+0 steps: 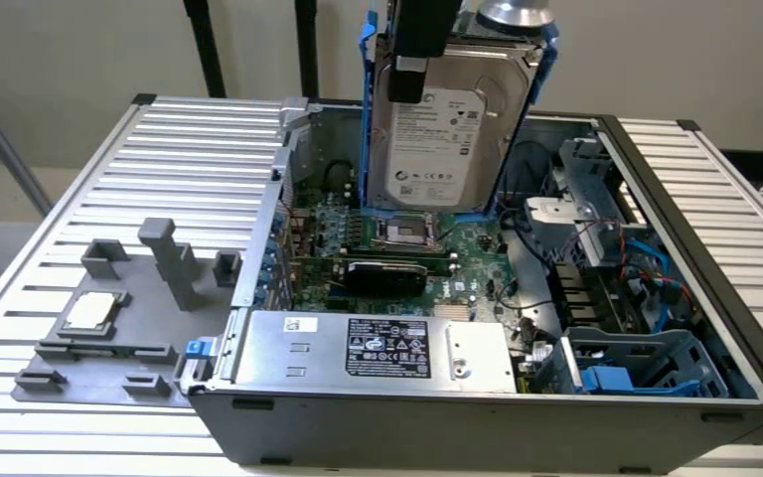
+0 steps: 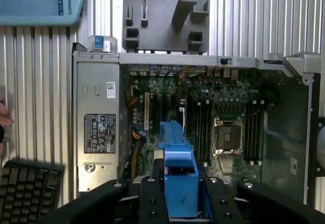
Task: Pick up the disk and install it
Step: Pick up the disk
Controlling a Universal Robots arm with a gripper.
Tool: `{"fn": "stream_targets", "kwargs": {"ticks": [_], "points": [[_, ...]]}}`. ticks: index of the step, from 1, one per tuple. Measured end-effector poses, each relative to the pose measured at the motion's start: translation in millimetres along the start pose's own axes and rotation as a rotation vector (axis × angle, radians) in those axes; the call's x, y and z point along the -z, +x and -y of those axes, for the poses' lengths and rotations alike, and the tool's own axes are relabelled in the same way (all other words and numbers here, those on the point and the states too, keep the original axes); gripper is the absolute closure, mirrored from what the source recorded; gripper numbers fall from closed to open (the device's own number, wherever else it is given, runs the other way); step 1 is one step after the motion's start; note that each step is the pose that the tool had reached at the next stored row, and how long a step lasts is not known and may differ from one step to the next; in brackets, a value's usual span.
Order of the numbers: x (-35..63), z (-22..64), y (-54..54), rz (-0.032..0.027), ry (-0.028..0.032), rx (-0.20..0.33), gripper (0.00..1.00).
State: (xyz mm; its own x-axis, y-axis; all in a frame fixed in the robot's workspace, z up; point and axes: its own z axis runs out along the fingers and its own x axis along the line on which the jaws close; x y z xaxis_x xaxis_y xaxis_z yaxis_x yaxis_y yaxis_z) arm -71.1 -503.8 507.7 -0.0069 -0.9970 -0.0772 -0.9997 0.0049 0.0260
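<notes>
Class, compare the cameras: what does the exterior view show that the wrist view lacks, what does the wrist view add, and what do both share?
Exterior view: the disk's white label, above the open case, and a CPU chip beside it. Wrist view: a keyboard and a blue device marked Universal Robots. Both: the pincer shut on the disk, the power supply, the motherboard.

Upright above the open computer case [image 1: 488,432] — the disk [image 1: 441,129] (blue-framed)

The exterior view's top edge is cutting off the gripper; the disk's label [image 1: 437,139] is showing print too small to read.
</notes>
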Motion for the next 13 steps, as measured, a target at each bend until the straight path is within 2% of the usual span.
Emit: {"fn": "stream_targets", "kwargs": {"ticks": [13], "points": [[-2.1,42.6,30.8,0.0,0.0,0.0,0.67]]}}
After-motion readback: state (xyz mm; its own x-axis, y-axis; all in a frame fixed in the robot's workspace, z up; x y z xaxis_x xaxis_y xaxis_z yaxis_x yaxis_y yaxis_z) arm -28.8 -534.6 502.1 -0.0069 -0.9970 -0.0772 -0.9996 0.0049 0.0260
